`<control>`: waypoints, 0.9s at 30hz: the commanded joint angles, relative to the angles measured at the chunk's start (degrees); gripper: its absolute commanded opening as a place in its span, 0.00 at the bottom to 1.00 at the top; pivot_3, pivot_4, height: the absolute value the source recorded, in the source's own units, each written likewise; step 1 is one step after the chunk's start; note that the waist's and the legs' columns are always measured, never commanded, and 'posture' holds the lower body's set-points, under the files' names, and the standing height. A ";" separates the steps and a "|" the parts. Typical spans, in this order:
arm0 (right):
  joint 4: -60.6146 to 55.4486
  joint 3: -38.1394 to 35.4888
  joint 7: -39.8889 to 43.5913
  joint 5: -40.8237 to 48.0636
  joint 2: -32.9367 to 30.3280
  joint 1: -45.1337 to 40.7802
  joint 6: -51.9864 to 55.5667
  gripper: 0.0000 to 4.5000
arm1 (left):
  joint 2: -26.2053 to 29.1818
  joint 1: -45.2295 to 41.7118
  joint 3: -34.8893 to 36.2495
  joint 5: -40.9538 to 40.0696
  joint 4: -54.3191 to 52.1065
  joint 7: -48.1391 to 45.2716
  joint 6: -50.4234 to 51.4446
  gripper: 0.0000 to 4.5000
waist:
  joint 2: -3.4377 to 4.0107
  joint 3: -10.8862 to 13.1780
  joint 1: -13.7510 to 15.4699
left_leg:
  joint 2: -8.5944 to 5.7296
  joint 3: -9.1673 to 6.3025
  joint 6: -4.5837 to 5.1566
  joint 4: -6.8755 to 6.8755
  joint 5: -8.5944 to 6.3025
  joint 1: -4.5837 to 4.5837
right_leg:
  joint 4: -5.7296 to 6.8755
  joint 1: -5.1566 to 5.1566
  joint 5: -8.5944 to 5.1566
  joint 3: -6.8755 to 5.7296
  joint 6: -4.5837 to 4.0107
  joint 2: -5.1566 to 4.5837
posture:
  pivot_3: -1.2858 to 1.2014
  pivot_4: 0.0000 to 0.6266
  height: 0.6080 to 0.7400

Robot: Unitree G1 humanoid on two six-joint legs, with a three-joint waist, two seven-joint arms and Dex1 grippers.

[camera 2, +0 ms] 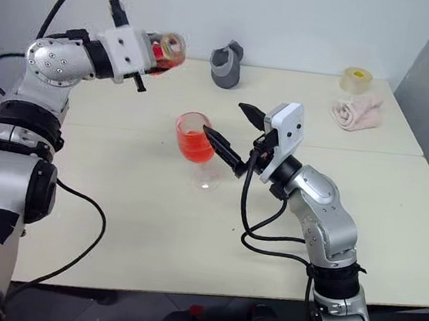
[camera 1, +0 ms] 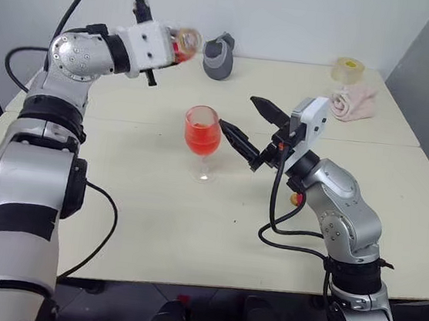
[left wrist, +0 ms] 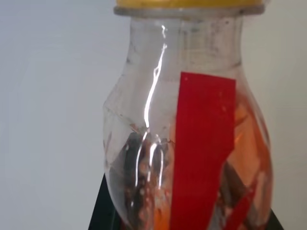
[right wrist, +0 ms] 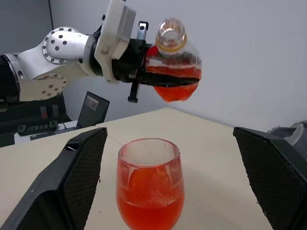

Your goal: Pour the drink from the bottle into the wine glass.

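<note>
The room is evenly and brightly lit, soft light from overhead. The pale surface [camera 1: 153, 223] takes only faint shadows: a weak one just beside the foot of the wine glass [camera 1: 201, 137], with a small bright glint on the foot itself. The head views are sharp, with no glare. Up close, the bottle [left wrist: 187, 139] is slightly soft, a white streak of reflection running down its shoulder. From the other wrist, the 2 near fingers [right wrist: 81, 177] are sharp beside the glass.

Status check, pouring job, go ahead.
Left gripper shut on bottle, raised. Right gripper open, flanking wine glass holding drink. Nothing in the way.
</note>
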 commanded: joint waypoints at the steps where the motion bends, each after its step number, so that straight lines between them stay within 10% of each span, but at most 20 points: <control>1: -2.58 -0.52 1.64 1.63 -1.25 0.08 0.52 1.00 | 0.53 4.38 6.48 -7.08 -7.70 2.69 10.86 0.22 | 0.01 -0.01 -0.17 | 0.00 -0.06 0.00 0.00 0.00 0.02 | 0.01 0.00 0.00 0.01 0.00 0.00 | 0.52 0.24 1.00; 12: -8.56 5.05 18.22 1.02 -14.56 15.54 -6.15 1.00 | -8.83 38.34 21.53 -18.84 -46.20 25.57 41.73 0.22 | -0.15 -0.14 0.47 | 0.01 -0.39 -0.01 0.11 0.00 -0.02 | 0.00 0.04 -0.01 0.00 0.01 -0.11 | 0.52 0.24 1.00; 25: -3.24 6.31 22.69 -2.50 -15.71 18.24 -13.27 1.00 | -16.46 47.26 23.32 -21.61 -42.15 29.23 36.04 0.22 | -0.31 -0.24 2.34 | -0.06 -0.27 -0.02 0.28 0.00 0.04 | -0.05 0.19 -0.01 0.02 0.01 -0.17 | 0.52 0.24 1.00; 27: -3.16 6.17 22.19 -2.53 -15.31 17.95 -13.01 1.00 | -16.72 47.10 23.52 -21.74 -41.18 29.73 35.24 0.38 | -0.31 -0.24 2.41 | -0.06 -0.28 -0.02 0.28 0.00 0.03 | -0.05 0.19 -0.01 0.01 0.01 -0.18 | 0.52 0.24 1.00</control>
